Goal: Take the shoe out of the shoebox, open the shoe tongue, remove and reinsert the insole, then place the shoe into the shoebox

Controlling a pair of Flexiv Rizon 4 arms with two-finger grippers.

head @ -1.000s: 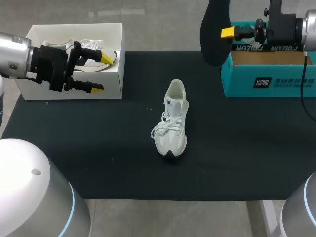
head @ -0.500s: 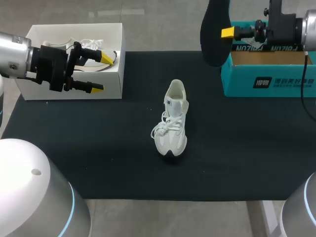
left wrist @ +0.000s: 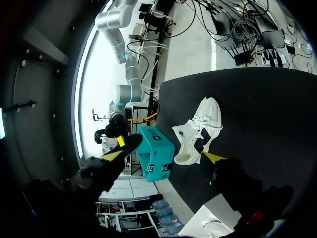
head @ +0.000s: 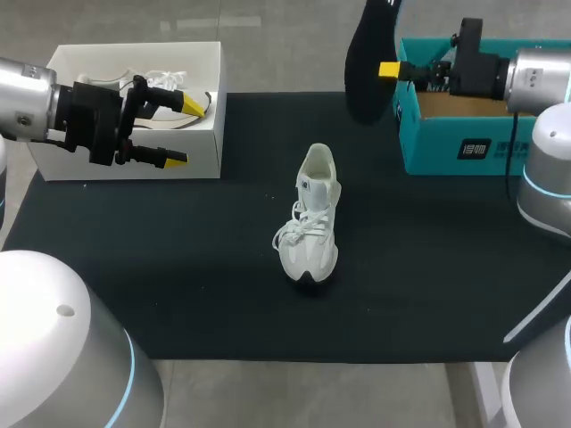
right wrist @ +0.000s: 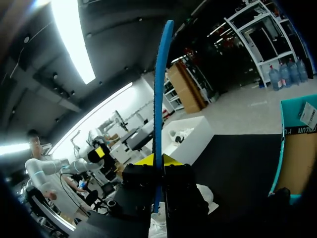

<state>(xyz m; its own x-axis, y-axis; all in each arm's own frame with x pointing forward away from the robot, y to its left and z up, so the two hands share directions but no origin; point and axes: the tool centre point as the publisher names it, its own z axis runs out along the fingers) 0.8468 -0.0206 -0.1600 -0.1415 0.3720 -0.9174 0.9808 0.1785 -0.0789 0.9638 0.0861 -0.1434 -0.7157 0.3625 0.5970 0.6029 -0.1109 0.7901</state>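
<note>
Currently in hand: reinserting the insole; by my judgement it is out of the shoe and not yet back in.
Right end effector (head: 390,69): clamped on the dark insole (head: 368,67), held aloft on edge, near the corner of the teal shoebox (head: 464,147).
Left end effector (head: 185,132): fingers apart, holding nothing, hovering in front of the white box (head: 210,134).
Shoe (head: 310,218): upright on the black mat (head: 178,267) at mid tabletop, well apart from both end effectors, collar towards the far side.
Approach advice: bring the insole over the collar, tip its toe end down and feed it forward under the tongue before pressing the heel flat.
Support advice: the shoe stands free and looks light, so it will probably slide; the left end effector could brace the heel or hold the tongue open.
Risk: the insole may buckle or catch on the laces (head: 299,234).
Cut off: the insole's upper end runs past the head view's edge.
Hard to make out: whether the tongue is pulled open; which end of the insole is the toe.
Right wrist view: insole (right wrist: 161,99) seen only edge-on as a thin blue line; the shoe is mostly hidden under the end effector.
</note>
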